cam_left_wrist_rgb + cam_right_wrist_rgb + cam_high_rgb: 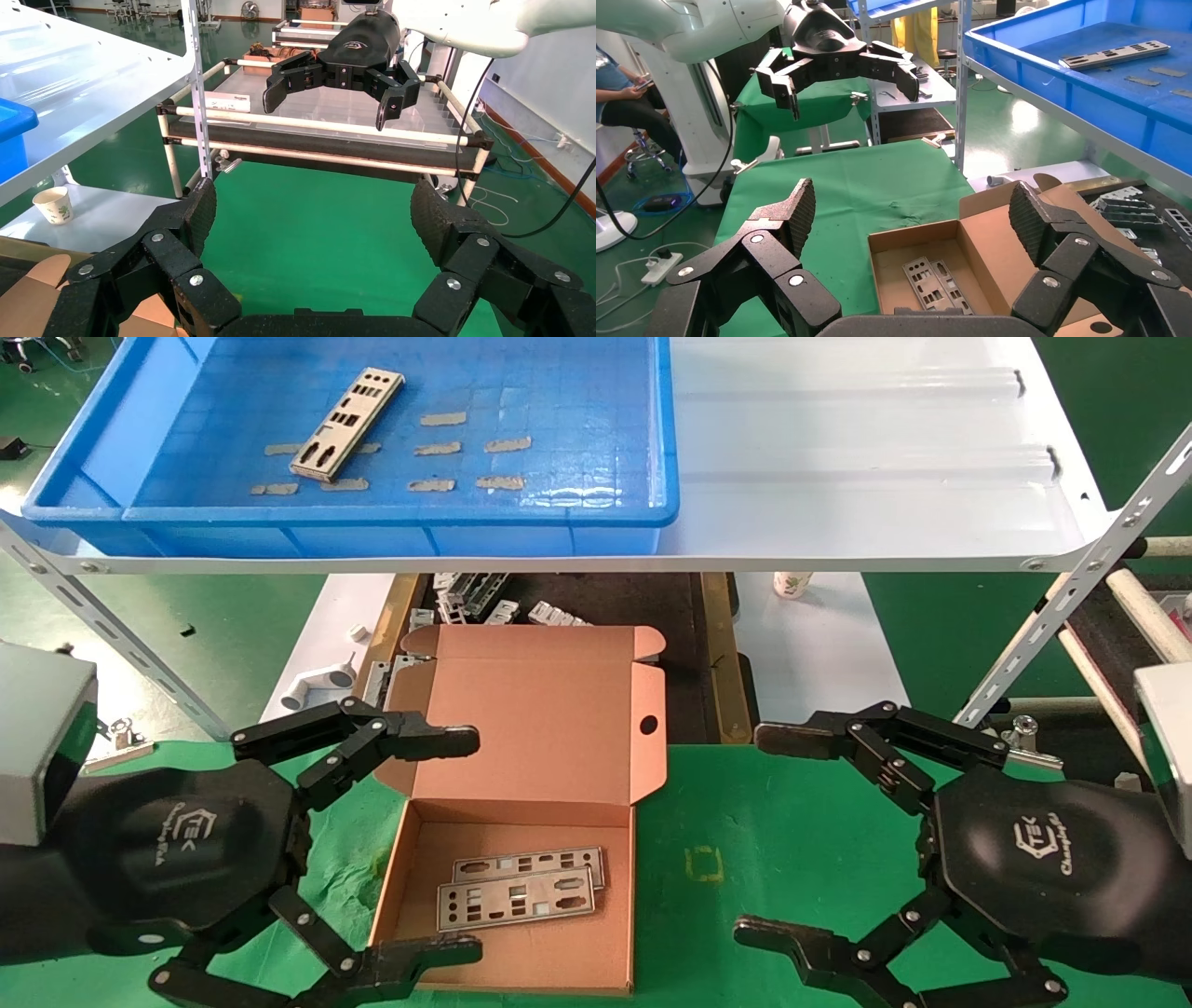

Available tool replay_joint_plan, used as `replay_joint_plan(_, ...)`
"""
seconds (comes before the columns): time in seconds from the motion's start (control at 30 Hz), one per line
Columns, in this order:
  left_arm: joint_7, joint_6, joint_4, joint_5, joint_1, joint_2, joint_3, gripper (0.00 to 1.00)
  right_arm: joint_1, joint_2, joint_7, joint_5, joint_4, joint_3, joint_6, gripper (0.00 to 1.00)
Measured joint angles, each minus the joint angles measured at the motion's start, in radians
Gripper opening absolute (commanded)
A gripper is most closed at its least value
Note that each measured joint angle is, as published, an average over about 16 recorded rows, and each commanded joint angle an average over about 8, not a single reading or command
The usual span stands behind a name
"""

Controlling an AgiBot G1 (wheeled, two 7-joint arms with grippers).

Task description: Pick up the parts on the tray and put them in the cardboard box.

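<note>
Nearest the head camera, the left gripper (pixel 466 845) and the right gripper (pixel 759 831) hang low over the green mat, one on each side of the cardboard box (pixel 521 859), both with fingers spread wide apart and holding nothing. The left gripper's lower finger reaches over the box's near-left corner; the right one sits well apart from the box on its other side.

Two parts (pixel 521 887) already lie flat in the box, overlapping, their long axes running roughly left to right with a slight rise toward the right. One part (pixel 346 425) remains on the blue tray (pixel 391 514), up on the white shelf beyond the box. Its long axis runs diagonally, the near end pointing toward the robot's left and the far end leaning right.

This looks like the pause between a drop and the last fetch. The next move probably calls for an arm, likely the left since the plate lies on that side, to rise over the tray wall, turn its fingers across the plate's narrow width, and pinch a very thin, flat piece off the floor
</note>
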Motion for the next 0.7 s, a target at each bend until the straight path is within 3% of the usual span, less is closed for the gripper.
replay_joint_plan(0.7, 0.0, 0.0, 0.0, 0.0, 0.0, 0.0, 0.0, 1.0, 0.0, 0.0, 0.0, 0.0, 0.0, 0.0, 0.0, 1.0)
